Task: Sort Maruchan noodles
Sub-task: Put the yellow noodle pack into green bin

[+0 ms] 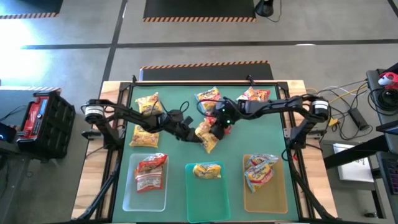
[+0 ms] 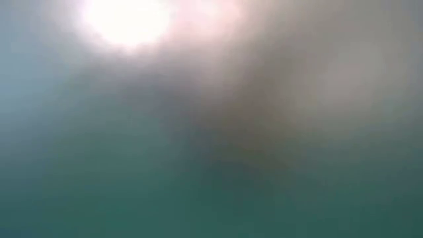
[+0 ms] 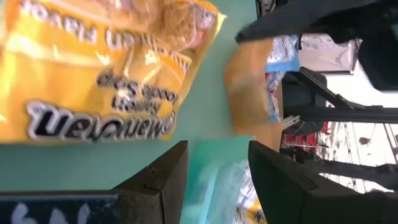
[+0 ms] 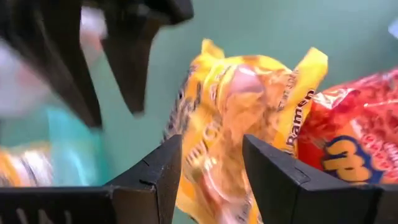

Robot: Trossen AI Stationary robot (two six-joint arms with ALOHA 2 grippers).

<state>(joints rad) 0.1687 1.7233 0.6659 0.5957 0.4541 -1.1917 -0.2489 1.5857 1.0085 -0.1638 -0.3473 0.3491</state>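
Maruchan noodle packets lie on the green mat. Two yellow ones (image 1: 148,102) (image 1: 144,134) are at the left, an orange-yellow one (image 1: 208,95) and a red one (image 1: 254,94) are at the far side, and a red one (image 1: 226,128) is at the centre. My right gripper (image 1: 217,126) (image 4: 211,177) is over the centre, part open above a yellow packet (image 1: 207,135). My left gripper (image 1: 191,132) (image 3: 217,177) hovers open just left of it, with nothing between its fingers and a yellow packet (image 3: 106,68) beside it. The low view shows only blur. My right gripper hovers over the yellow packet's middle (image 4: 214,155) with its two fingers apart, coming from above and slanting in from the table's right. The packet lies below the fingers, with its sealed ends (image 4: 314,62) flaring out. I cannot tell whether its lower part rests on the mat.
Three trays stand along the near edge. The clear one (image 1: 127,196) holds red packets, the teal one (image 1: 206,199) a yellow packet, and the amber one (image 1: 280,199) several packets. The two arms nearly meet at the mat's centre. Bare mat lies between the loose packets and the trays.
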